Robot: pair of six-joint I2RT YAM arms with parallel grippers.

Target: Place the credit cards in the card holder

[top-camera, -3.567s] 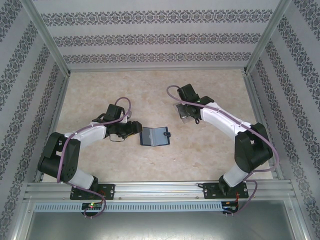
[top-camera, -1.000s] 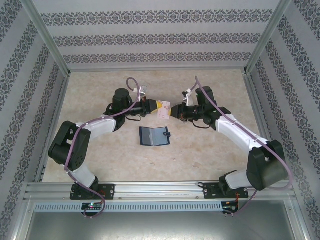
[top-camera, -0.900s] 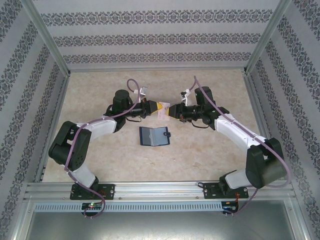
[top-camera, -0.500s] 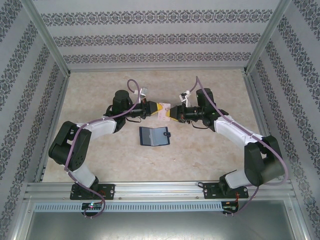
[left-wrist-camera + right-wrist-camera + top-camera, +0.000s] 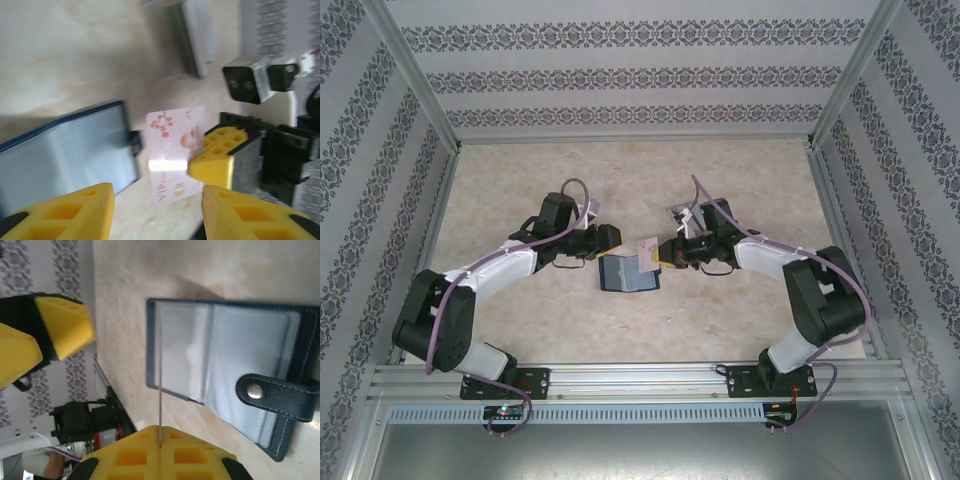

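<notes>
Over the open card holder (image 5: 225, 340), the right gripper's (image 5: 160, 442) thin edge-pinch may let the credit card (image 5: 172, 150) twist, while the left gripper (image 5: 157, 210) gapes empty.

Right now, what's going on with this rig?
The right gripper is shut on one edge of a whitish VIP card with a pink floral print, holding it just over the navy card holder. The holder lies open and flat on the table, clear pockets up and snap strap off to one side. The left gripper faces the card with its jaws open and holds nothing. The card is not in a pocket yet.
</notes>
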